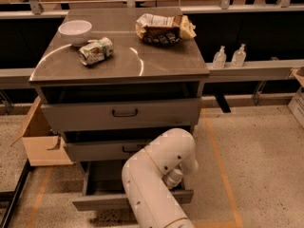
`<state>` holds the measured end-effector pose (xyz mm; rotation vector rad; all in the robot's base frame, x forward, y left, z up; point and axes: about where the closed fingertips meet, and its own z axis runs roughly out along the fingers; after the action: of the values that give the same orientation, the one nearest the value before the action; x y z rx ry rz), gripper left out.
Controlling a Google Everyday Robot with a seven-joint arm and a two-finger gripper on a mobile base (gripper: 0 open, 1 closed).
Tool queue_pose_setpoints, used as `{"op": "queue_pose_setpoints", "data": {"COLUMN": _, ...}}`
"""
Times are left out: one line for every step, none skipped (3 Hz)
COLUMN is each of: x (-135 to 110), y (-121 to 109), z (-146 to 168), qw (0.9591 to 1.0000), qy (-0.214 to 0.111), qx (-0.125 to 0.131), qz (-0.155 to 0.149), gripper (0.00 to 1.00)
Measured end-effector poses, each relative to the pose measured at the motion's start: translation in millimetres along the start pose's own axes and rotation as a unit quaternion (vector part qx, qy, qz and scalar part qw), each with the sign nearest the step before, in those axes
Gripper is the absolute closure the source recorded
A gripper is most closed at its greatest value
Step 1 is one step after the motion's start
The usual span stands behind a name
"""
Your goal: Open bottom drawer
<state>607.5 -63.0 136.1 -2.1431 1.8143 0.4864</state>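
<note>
One cardboard box (pixel 40 141) sits on the floor left of the cabinet (pixel 142 65). On the cabinet's top you see a white bowl (pixel 75 31), a crumpled can (pixel 95 50) just right of it, and a snack bag (pixel 164 28) at the back right. Lowest in the cabinet's front, the bottom drawer (pixel 95 201) stands well out. The white arm (pixel 156 175) bends over the drawer's right part, and the gripper (pixel 174 178) sits behind the arm, low inside that drawer; you cannot tell whether it grips anything. Two bottles (pixel 220 57) stand right of the cabinet.

Grey bottom drawer (pixel 97 202) stands open (jaws mostly hidden at its front).
</note>
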Motion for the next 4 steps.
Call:
{"op": "queue_pose_setpoints", "data": {"x": -9.1, "y": 22.3, "z": -0.7, "qw": 0.9989, "qy": -0.013, "qx": -0.045, "qz": -0.001, "gripper": 1.0}}
{"op": "queue_pose_setpoints", "data": {"x": -22.3, "y": 43.0, "z": -4.5, "qw": 0.9958, "qy": -0.031, "qx": -0.085, "qz": -0.003, "gripper": 1.0}}
{"op": "queue_pose_setpoints", "data": {"x": -34.8, "y": 67.1, "z": -8.4, "qw": 0.9901, "qy": -0.059, "qx": -0.127, "qz": 0.007, "gripper": 1.0}}
{"op": "queue_pose_setpoints", "data": {"x": -47.0, "y": 94.1, "z": -11.8, "qw": 0.981, "qy": -0.09, "qx": -0.169, "qz": 0.028, "gripper": 1.0}}
